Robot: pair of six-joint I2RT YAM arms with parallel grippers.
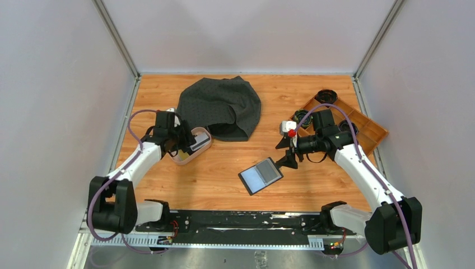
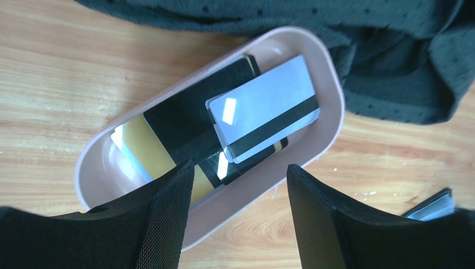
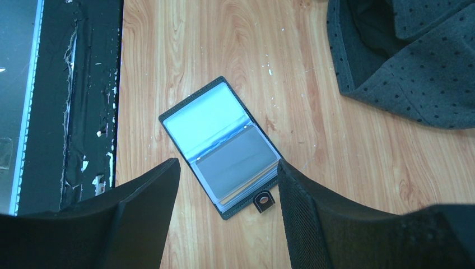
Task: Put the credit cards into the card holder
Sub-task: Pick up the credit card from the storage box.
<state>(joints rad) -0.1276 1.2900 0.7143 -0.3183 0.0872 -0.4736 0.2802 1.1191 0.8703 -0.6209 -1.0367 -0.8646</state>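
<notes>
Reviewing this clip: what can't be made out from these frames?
1. Number of credit cards: left wrist view; they overlap in the pink dish, and the left gripper covers its near end.
2. Contents of the card holder left pocket: right wrist view; glare.
3. Contents of the wooden tray: top view; too small, partly behind the right arm.
4. Anything under the dark cloth.
</notes>
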